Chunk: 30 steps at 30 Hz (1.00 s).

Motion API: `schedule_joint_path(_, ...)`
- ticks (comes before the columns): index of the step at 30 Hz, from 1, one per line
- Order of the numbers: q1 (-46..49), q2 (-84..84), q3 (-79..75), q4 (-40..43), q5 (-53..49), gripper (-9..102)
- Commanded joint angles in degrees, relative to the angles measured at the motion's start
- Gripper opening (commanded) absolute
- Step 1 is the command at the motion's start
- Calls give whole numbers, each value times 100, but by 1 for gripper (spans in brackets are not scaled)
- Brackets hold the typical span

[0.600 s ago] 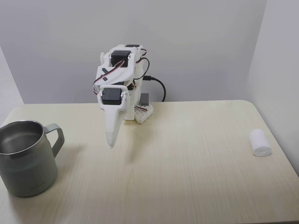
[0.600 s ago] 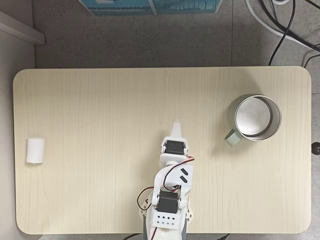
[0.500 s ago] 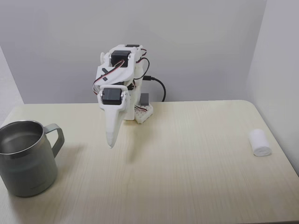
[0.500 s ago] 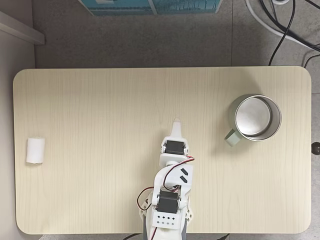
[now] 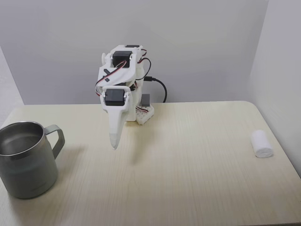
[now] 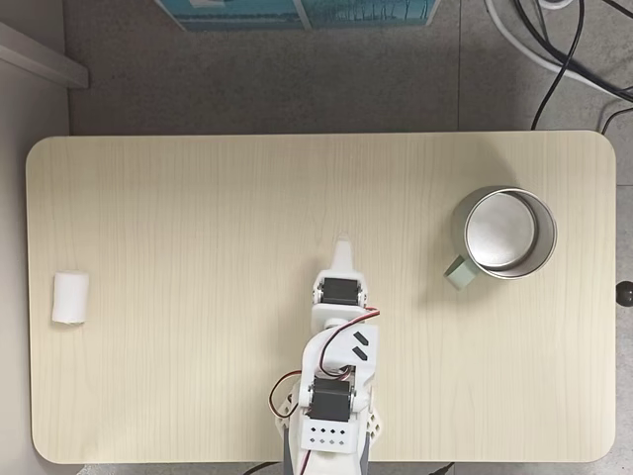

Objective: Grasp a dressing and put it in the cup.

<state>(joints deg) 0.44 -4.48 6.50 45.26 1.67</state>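
The closed tool (image 5: 113, 145) is held above the table (image 5: 188, 165), between the cup (image 5: 26, 160) and the dressing (image 5: 261, 144).

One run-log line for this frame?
phase: pre-grasp | gripper: shut, empty, above table mid | dressing: table edge, untouched | cup: upright, empty, opposite end

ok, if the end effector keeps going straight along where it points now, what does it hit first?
Probably bare table. The end effector points steeply down with nothing under its tip; the cup and the dressing sit far off to either side. Height above the table is unclear.
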Motion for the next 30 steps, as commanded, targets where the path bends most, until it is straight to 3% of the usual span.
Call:
schedule_joint_path(1,-26,-53,0,-44,-44,0)
schedule_joint_path(10,167,-53,79,-9,-53,0)
schedule_joint_path(16,369,-53,1063,475,-167,0)
schedule_joint_path(21,158,167,2197,976,-431,0)
schedule_joint_path(30,-1169,2417,5607,2303,-642,1)
